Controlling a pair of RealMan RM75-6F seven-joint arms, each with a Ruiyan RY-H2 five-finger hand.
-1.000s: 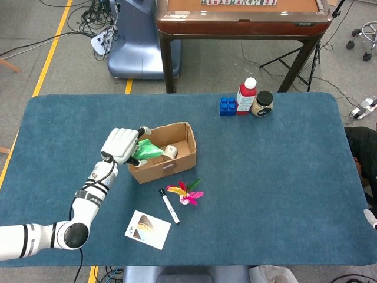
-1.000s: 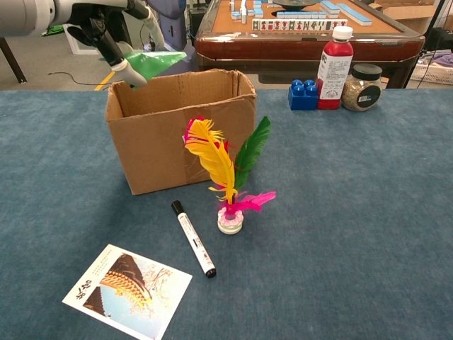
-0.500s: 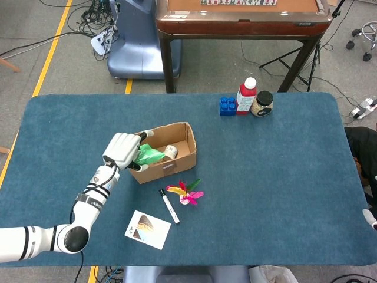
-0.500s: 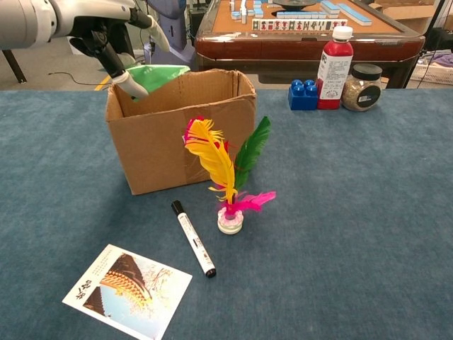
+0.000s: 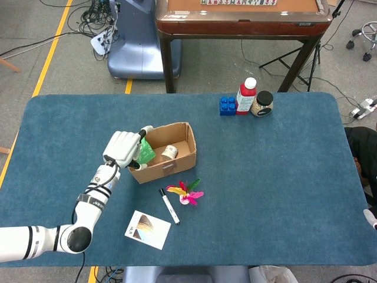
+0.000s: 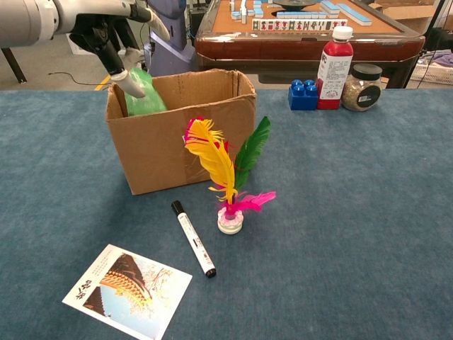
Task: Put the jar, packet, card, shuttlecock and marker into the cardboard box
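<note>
Left hand [image 5: 122, 148] over the near-left corner of the cardboard box [image 5: 168, 165], fingers pinched on the green packet [image 5: 145, 152]; in the chest view the same hand [image 6: 113, 37] above the box's [image 6: 191, 134] left rim, packet [image 6: 144, 95] hanging down inside the left end, upper part showing above the wall. Right hand not seen in either view. Jar [image 5: 169, 152] already inside the box, lying near the middle, seen only from the head view. Outside the box, on the blue counter [image 5: 271, 188]: shuttlecock [image 6: 228, 177] standing upright on its base just in front of the box, yellow, green and pink feathers, yellow one overlapping the front wall in the chest view. Marker [image 6: 192, 237] lying flat, black cap toward the box, just left of the shuttlecock base, not touching. Card [image 6: 128, 290] flat near the front edge, left of the marker tip, picture side up. At the far edge, well apart from the box: 1 blue block [image 6: 303, 95], 1 red bottle [image 6: 333, 68] with white cap, 1 black-lidded jar of grains [image 6: 361, 87], the 3 in a tight row.
</note>
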